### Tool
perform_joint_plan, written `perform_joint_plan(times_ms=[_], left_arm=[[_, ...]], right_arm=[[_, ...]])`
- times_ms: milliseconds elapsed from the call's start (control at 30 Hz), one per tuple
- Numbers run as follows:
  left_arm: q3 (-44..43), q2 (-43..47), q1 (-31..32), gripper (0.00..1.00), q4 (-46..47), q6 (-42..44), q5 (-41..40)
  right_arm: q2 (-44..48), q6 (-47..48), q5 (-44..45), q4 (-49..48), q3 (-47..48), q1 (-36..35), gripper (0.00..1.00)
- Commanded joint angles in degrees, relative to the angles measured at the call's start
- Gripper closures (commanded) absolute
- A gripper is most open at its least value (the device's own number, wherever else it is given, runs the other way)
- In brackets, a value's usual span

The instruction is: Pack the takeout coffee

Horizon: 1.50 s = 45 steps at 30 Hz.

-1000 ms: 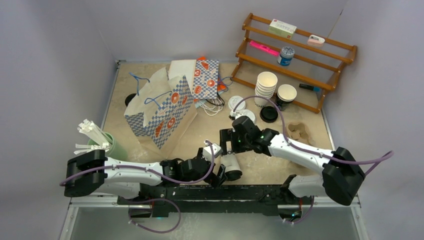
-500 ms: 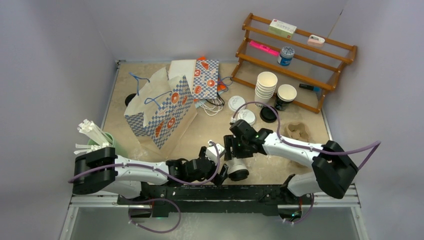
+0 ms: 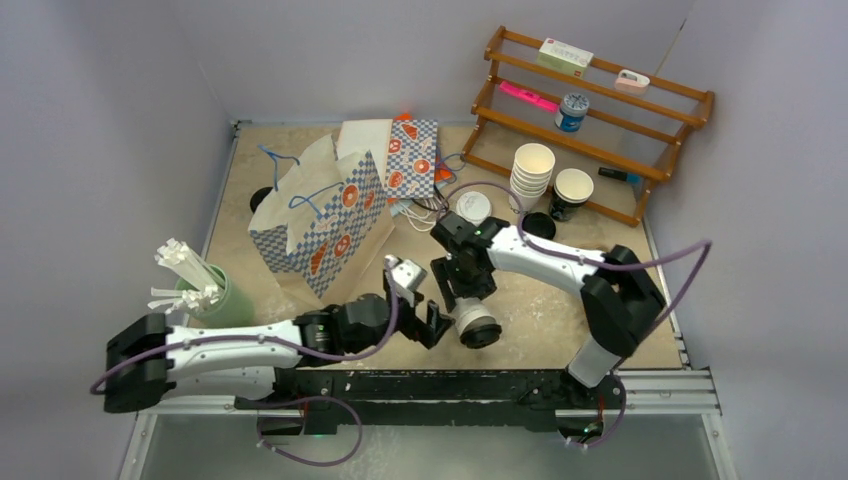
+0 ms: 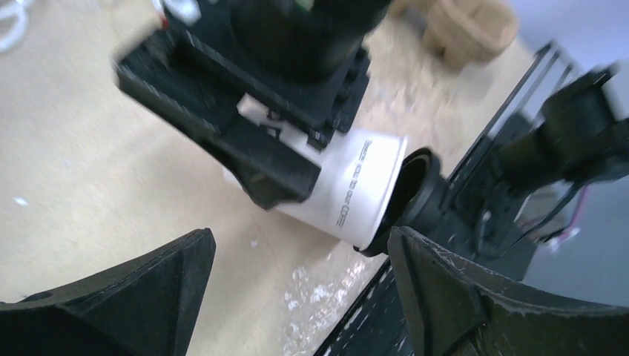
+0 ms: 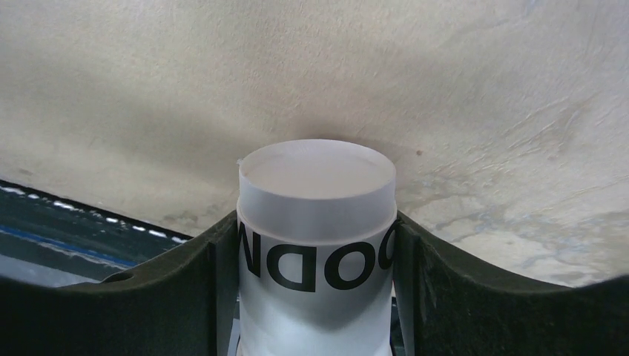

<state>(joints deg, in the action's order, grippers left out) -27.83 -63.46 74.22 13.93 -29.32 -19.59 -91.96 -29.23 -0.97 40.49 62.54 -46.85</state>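
Top external, surroundings: checkered paper bag [image 3: 320,225] stands left of both hands; stacked lidless cups [image 3: 530,170] and wooden rack [image 3: 600,150] well behind.
Top external, task item: takeout coffee cup [image 3: 470,318] tilted, black lid [image 3: 483,336] toward the tabletop's [image 3: 545,320] near edge.
Left wrist, left hand [image 3: 428,322]: spread wide, empty, just beside the cup.
Left wrist, right hand [image 3: 462,298]: clamped on the cup's wall.
Right wrist, materials: smooth pale paper, round base, black lettering; mottled beige tabletop.

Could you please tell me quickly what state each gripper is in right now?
Left gripper: open, holding nothing.
Right gripper: closed on the black-lidded paper coffee cup.
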Motion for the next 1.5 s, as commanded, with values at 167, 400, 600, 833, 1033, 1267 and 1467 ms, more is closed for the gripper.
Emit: perform_joint_plan(times_ms=[167, 400, 600, 833, 1033, 1267, 1467], left_arm=[[1.97, 16.81, -10.54, 0.08, -12.11, -0.81, 4.96], [0.77, 15.61, -13.20, 0.08, -16.02, -0.16, 6.33], [0.96, 14.39, -14.52, 0.08, -15.17, 0.14, 9.14], [1.58, 14.97, -14.65, 0.08, -14.80, 0.26, 12.03], [4.31, 14.62, -14.63, 0.08, -6.64, 0.32, 19.21], [4.64, 17.33, -14.63, 0.09, -2.87, 4.17, 24.63], [2.66, 20.43, -14.46, 0.11, -5.99, 9.70, 23.13]], right_arm=[[-14.06, 9.94, 8.52, 23.24, 17.35, -0.31, 0.53], [-17.56, 11.60, 11.17, 28.56, 22.16, -2.19, 0.42], [-20.03, 13.56, 4.62, 27.86, 20.23, -4.62, 0.39], [-25.41, 14.41, 3.22, 27.85, 22.23, -6.58, 0.37], [-24.85, 12.05, 3.42, 26.93, 27.34, -6.50, 0.37], [-20.10, 7.83, -3.73, 17.21, 24.23, -2.07, 0.44], [-9.58, -1.04, -16.69, 1.55, 14.64, 7.53, 0.46]])
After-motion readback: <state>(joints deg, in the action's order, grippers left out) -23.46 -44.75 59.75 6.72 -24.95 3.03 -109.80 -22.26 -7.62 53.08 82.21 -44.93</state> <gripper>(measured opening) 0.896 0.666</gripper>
